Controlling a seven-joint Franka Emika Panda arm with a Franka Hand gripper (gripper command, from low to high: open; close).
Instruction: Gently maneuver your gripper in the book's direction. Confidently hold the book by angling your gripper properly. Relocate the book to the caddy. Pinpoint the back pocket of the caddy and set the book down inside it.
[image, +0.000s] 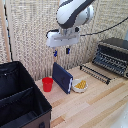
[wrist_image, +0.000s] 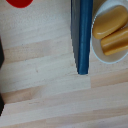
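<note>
Book (image: 62, 78), a thin dark navy-blue hardcover, is seen standing on edge on the pale wooden table (image: 95, 107), directly beneath the dark blue-tipped two-fingered gripper (image: 61, 51), whose fingers are held apart above its long top edge, apparently untouched.

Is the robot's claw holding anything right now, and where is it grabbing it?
Nothing is held. The gripper hangs open in the air above the book, which stands on its edge on the table, untouched.
</note>
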